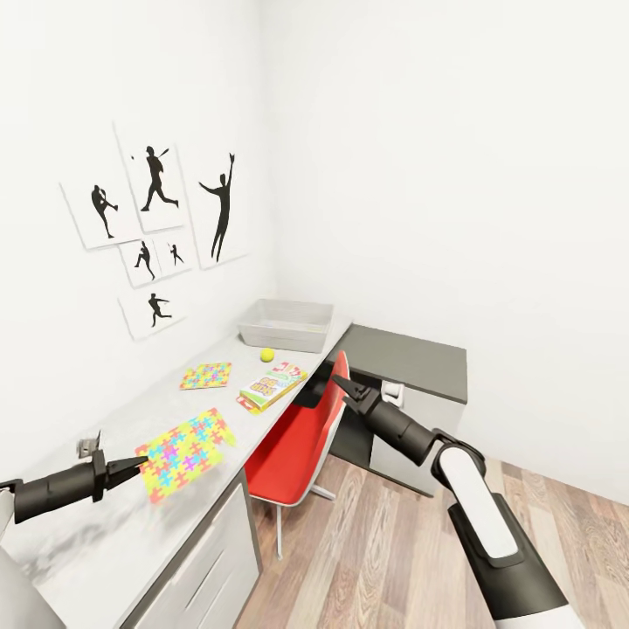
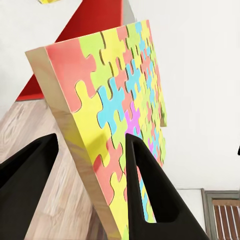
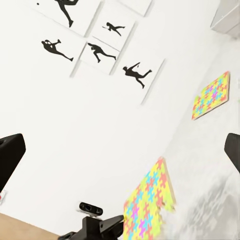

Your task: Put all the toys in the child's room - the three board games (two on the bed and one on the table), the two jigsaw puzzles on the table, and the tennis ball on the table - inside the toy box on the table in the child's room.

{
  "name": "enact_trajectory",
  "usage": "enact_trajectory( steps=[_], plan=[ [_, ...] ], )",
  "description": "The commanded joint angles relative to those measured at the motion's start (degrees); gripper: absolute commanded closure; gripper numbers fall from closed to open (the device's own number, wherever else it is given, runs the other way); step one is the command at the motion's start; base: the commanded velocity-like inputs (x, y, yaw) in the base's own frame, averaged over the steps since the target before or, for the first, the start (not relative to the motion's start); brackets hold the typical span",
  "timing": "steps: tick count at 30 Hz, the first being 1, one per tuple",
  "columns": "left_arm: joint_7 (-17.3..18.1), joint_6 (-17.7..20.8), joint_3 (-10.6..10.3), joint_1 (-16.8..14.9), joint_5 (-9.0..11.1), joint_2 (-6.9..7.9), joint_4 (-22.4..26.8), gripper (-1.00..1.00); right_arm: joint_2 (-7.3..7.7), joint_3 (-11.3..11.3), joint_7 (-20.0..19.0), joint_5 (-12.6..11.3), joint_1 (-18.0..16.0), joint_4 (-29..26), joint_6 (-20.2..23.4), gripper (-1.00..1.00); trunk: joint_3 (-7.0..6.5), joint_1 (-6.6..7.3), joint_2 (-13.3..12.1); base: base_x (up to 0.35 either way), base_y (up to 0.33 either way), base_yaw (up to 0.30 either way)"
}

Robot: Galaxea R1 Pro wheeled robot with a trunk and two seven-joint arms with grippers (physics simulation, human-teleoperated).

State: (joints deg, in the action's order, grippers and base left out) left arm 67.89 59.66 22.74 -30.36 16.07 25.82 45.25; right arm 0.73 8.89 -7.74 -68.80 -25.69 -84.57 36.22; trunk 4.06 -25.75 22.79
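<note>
step: left gripper [image 1: 131,467] pinching the near jigsaw puzzle [image 1: 185,452] by its edge, tilted up off the worktop [image 1: 105,524]
next: looks like carry it toward 1 o'clock, drop it in the toy box [image 1: 286,324]
right gripper [image 1: 342,384]: spread, holding nothing
in the way: second puzzle [image 1: 206,376], Skip-Bo box [image 1: 273,386], tennis ball [image 1: 267,355]; red chair [image 1: 301,441] at 12 o'clock
</note>
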Motion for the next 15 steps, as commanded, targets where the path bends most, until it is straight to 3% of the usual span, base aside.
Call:
enact_trajectory(
  steps=[1,5,8,15],
  plan=[
    [0.18,0.23,0.34,-0.05,-0.10,0.02,-0.02,1.00,0.06,0.01,0.07,0.02,-0.06,-0.11,0.12,-1.00,0.13,-0.04,0.13,0.000,0.000,0.000],
    [0.21,0.23,2.81,-0.05,-0.13,0.09,-0.06,1.00,0.13,-0.09,3.23,-0.01,-0.06,-0.42,0.51,-1.00,0.13,-0.04,0.13,0.000,0.000,0.000],
    [0.22,0.25,3.54,-0.05,-0.15,0.10,-0.07,1.00,0.25,-0.15,4.16,-0.11,-0.06,-0.94,0.93,-1.00,0.13,-0.04,0.13,0.000,0.000,0.000],
    [0.98,0.27,3.86,-0.05,-0.17,0.11,-0.06,1.00,2.50,-0.02,2.36,-0.20,0.02,-2.29,1.36,-1.00,0.13,-0.04,0.13,0.000,0.000,0.000]
  ],
)
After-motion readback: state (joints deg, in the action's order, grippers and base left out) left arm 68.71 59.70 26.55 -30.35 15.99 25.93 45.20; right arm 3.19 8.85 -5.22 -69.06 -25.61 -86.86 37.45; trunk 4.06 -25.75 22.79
